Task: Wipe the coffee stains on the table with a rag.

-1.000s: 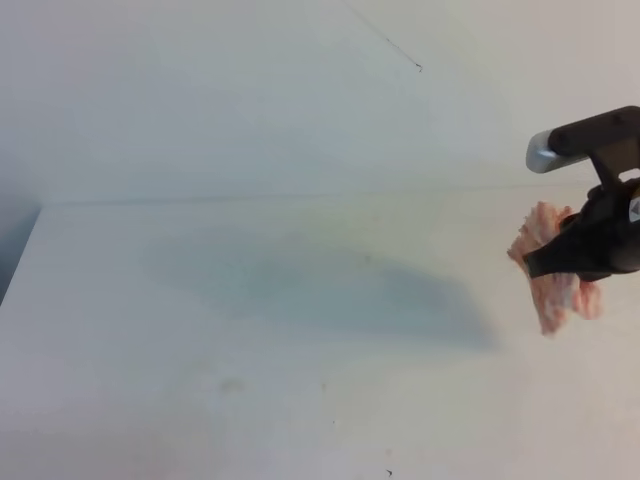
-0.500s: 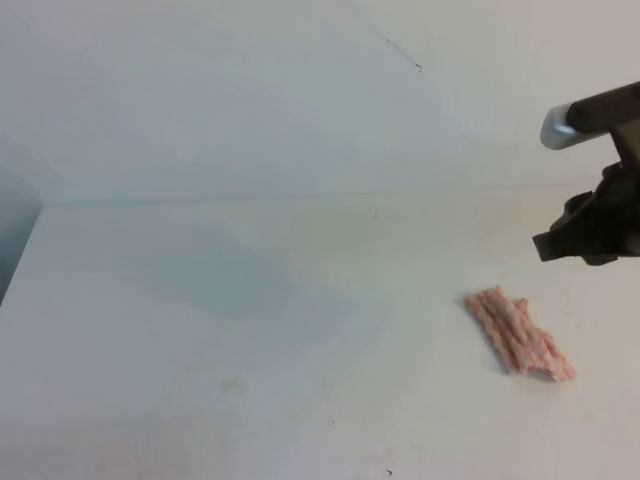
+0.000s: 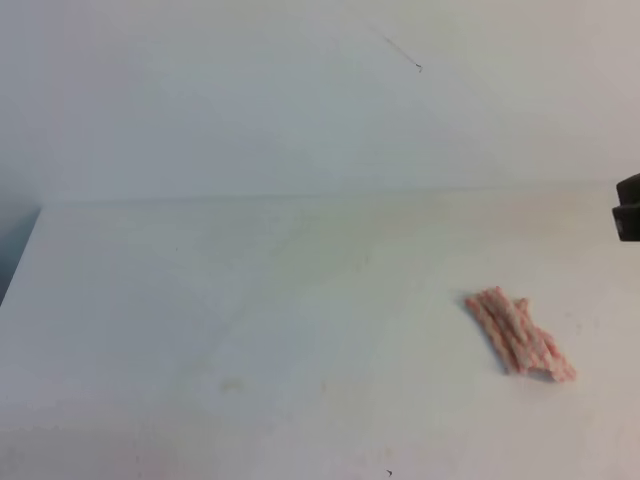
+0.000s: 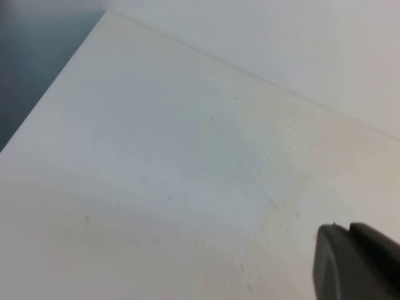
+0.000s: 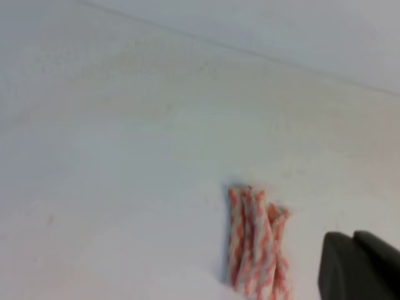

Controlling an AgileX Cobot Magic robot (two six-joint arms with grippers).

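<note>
1 rag (image 3: 518, 344) lies bunched on the table (image 3: 200, 300), left of my right gripper (image 3: 629, 207), which is cut off, jaws pressed together, empty.

The rag (image 3: 518, 346) lies flat on the worktop (image 3: 300, 300), toward its right side and near the front. The right gripper (image 3: 628, 207) sits at the right edge, behind the rag and apart from it.
</note>
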